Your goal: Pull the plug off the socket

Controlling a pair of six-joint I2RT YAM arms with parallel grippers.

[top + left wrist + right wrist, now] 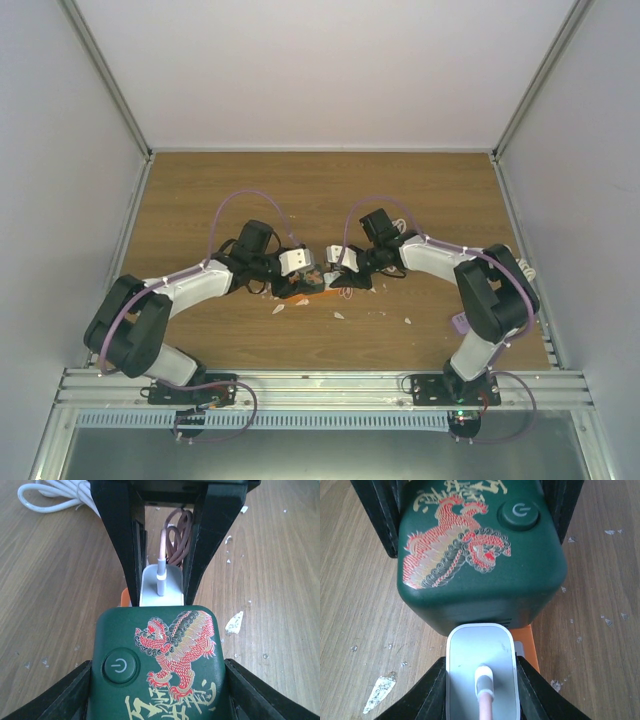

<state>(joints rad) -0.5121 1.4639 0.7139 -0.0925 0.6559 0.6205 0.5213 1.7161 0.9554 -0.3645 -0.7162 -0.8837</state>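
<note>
**Location.** The socket (160,650), a green cube with a red dragon print and a power button, lies at mid-width of the tabletop (200,200), somewhat closer to the near edge than the far one.

**Grip.** The left gripper (159,680) is closed across the socket's sides and holds it. The right gripper (481,672) is closed narrow on the flanks of the white plug (481,652), with the cable (484,702) running back between its fingers.

**Status.** The plug sits in the socket's end face with no gap visible, so extraction is not yet done. An orange piece (527,647) shows beneath the socket; its function cannot be told.

**Recommendation.** The left gripper should anchor the socket. The right should draw straight back along the plug's axis, toward the right edge, without twist or lift.

**Risk, as assessed.** The fingers may slip on the smooth plug casing, or the socket may drag along.
</note>
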